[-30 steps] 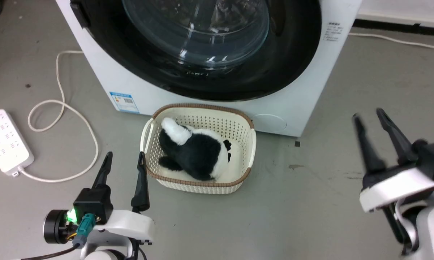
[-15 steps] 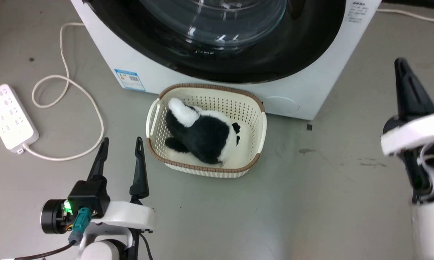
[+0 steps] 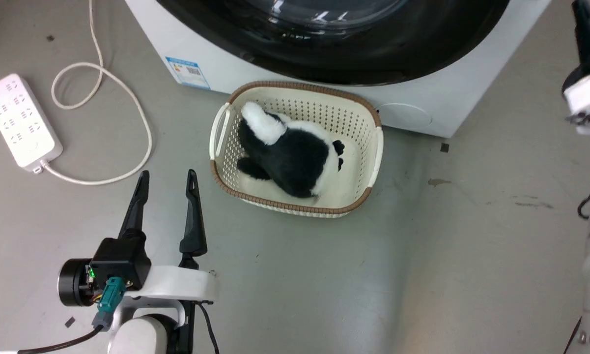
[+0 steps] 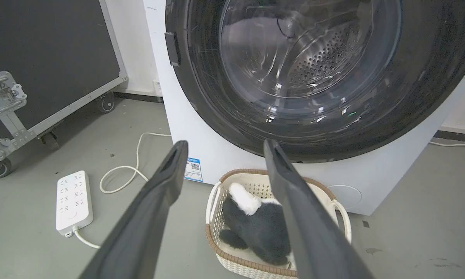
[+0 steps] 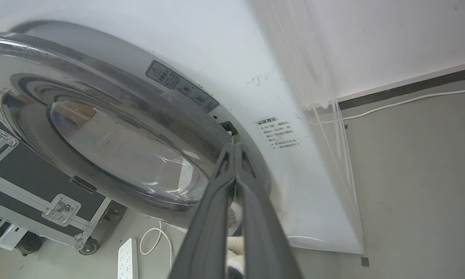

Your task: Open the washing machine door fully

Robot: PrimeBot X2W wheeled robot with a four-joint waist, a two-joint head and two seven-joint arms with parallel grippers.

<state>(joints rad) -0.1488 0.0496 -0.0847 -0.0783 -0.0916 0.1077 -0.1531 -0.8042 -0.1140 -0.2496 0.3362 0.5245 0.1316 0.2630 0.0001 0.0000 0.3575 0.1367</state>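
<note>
Across the head view's top, the washing machine door [image 3: 334, 59] sits slightly ajar, left gripper [image 3: 167, 174] spread wide below; from the left wrist, slightly open; from the right wrist, right gripper [image 5: 235, 146] pinched empty near its rim; most opening seemingly remains.

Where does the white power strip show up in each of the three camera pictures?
Head view: power strip on the floor, far left, upper half.
Left wrist view: power strip on the floor, lower left.
Right wrist view: power strip at the bottom edge, left of centre, partly cut off.
Shared landmark: the washing machine door, higher in each picture than the strip.
</note>
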